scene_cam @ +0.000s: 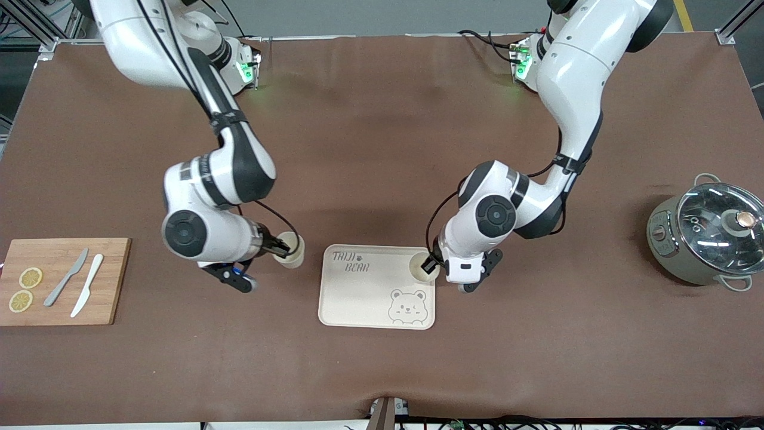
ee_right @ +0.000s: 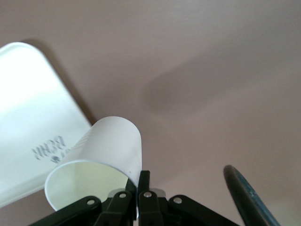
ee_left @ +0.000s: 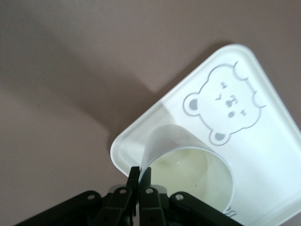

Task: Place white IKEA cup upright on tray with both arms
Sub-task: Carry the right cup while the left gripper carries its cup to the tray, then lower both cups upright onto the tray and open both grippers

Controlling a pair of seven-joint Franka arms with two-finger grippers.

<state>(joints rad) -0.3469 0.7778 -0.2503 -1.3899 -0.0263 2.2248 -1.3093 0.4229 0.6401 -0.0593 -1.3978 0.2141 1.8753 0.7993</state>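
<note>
- Tray (scene_cam: 377, 295): cream, rounded corners, bear drawing at the corner nearest the front camera, lettering at the farther corner toward the right arm's end; it lies flat on the brown table cover (scene_cam: 382, 149), mid-table.
- Left gripper (scene_cam: 428, 266): fingers closed on the rim of a white cup (scene_cam: 421, 267); the cup is held upright just above the tray's farther corner toward the left arm's end, not yet standing on it.
- Right gripper (scene_cam: 280, 246): fingers pinched on the rim of a second white cup (scene_cam: 292, 249), mouth up, just beside the tray at the right arm's end, apart from its edge; whether it touches the cover cannot be told.
- Cutting board (scene_cam: 62, 280): at the right arm's end, carrying two lemon slices (scene_cam: 25, 289), a grey knife (scene_cam: 65, 277) and a white knife (scene_cam: 87, 285).
- Pot (scene_cam: 704, 233): glass-lidded, at the left arm's end, well apart from the tray.
- Open cover lies between tray and board, tray and pot, and along the table's edge nearest the camera.
</note>
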